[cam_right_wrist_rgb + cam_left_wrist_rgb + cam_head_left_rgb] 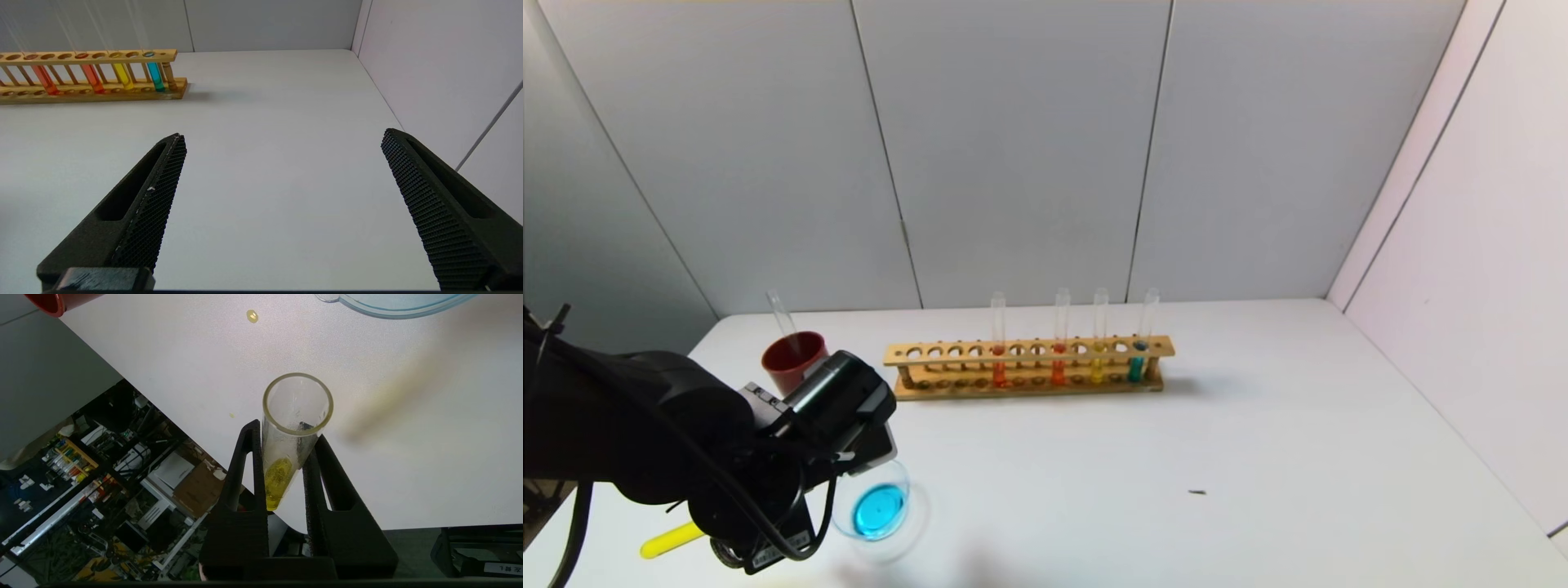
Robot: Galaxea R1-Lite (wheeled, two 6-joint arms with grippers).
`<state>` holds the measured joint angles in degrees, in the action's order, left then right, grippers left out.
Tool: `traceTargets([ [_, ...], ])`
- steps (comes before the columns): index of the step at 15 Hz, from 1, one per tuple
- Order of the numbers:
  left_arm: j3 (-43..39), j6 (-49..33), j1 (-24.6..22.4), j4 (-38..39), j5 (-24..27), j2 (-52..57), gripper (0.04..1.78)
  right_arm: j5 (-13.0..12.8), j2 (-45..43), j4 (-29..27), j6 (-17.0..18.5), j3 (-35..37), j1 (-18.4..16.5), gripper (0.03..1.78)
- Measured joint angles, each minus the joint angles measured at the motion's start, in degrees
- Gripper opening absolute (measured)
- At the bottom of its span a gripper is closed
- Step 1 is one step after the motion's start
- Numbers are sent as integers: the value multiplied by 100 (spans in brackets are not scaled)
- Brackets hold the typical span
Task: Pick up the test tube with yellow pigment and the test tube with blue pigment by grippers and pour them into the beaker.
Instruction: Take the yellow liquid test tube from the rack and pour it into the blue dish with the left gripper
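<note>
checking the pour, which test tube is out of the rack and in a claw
The yellow-pigment tube, clamped in the left claw beside the beaker; the others stand in the wooden rack.

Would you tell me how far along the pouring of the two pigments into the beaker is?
Done so far, apparently: the beaker already holds blue liquid. In hand: the left gripper is shut on the test tube with yellow pigment, tilted beside the beaker with yellow still inside. Left: emptying it. The right gripper is open, idle.
</note>
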<state>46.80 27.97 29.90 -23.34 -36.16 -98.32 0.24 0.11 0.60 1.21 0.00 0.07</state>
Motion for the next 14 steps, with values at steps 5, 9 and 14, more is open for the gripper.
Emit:
traceTargets([
  [5, 28, -16, 7, -9, 0, -424, 31, 0, 0, -2, 0, 0, 0, 174],
  [9, 218, -7, 5, -66, -9, -846, 31, 0, 0, -2, 0, 0, 0, 174],
  [14, 631, -10, 55, -645, -99, -1103, 31, 0, 0, -2, 0, 0, 0, 174],
])
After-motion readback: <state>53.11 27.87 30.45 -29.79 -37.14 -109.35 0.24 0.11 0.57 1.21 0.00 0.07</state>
